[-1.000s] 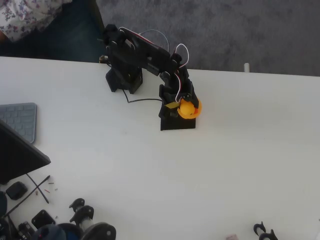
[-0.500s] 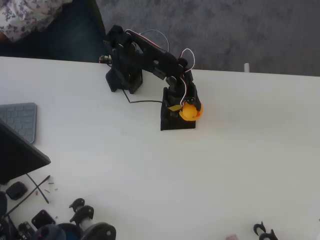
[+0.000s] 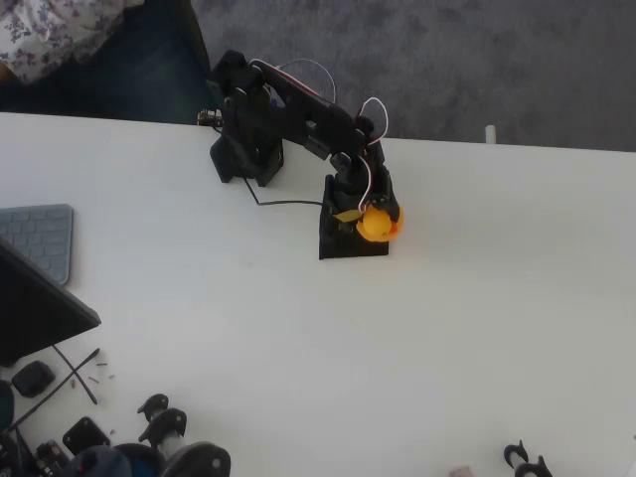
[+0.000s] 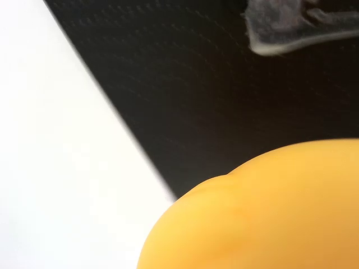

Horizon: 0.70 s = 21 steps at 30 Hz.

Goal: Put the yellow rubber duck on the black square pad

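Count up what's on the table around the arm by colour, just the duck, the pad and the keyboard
Yellow: 1, the yellow rubber duck, at the gripper over the pad's right edge
Black: 1, the black square pad
Grey: 1, the keyboard at the left edge of the overhead view
Total: 3

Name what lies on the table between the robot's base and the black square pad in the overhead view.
A thin black cable runs across the white table from near the robot base to the black square pad.
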### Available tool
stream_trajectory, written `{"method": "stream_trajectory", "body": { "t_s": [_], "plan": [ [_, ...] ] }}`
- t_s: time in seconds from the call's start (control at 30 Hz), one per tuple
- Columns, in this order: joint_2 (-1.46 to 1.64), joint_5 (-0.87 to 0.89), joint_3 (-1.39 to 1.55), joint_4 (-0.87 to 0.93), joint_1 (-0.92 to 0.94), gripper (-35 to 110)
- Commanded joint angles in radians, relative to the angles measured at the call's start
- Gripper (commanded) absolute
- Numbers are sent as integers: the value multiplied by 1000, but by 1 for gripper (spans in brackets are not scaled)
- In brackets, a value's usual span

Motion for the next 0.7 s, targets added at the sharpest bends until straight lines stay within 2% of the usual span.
{"method": "stream_trajectory", "body": {
  "t_s": [0.0,0.37,0.67],
  "plan": [
    [20,-14,-28,18,35,12],
    [8,-15,-15,25,31,12],
    [14,-14,11,115,29,12]
  ]
}}
